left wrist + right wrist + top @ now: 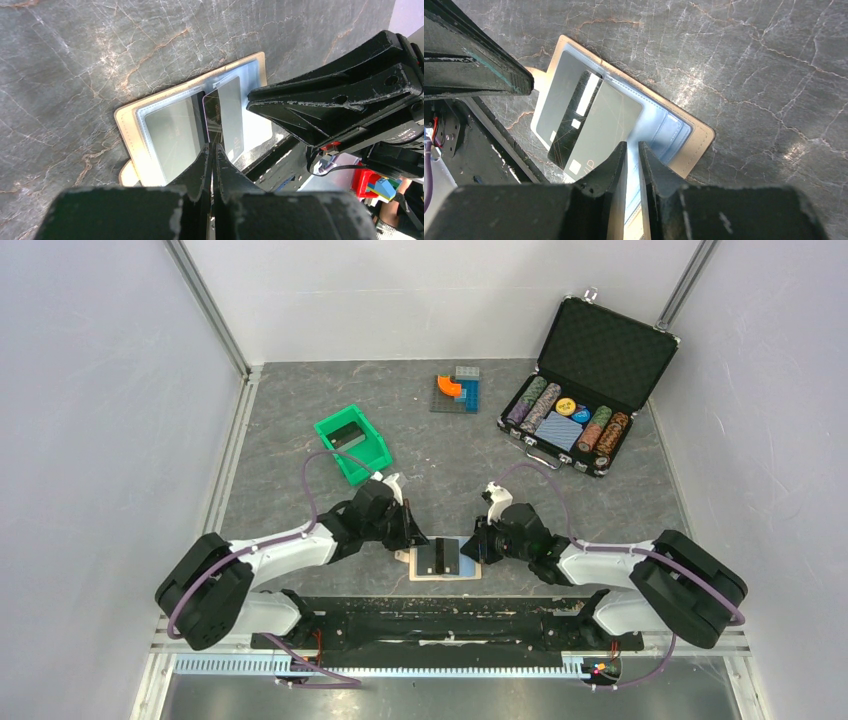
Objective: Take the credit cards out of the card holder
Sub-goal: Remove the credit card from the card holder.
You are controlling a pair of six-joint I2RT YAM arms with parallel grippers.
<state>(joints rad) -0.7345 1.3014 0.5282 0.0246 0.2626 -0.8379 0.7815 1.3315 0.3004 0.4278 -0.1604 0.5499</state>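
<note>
The card holder [470,567] lies open near the table's front edge, tan-edged with light blue pockets [674,132]. It also shows in the left wrist view [131,117]. A grey card sits in its left window [555,95]. A dark credit card [569,120] stands tilted up along the fold, next to a grey card marked VIP [599,130] that sticks out over the near edge. My left gripper [212,147] is shut and empty, above the card holder. My right gripper [633,147] is shut, with only a slit between its fingers, tips down on the blue pocket side.
A green bin [352,443] stands at the back left. Toy blocks [458,390] lie at the back middle. An open black chip case [585,390] stands at the back right. The black front rail [440,615] runs just in front of the holder's near edge.
</note>
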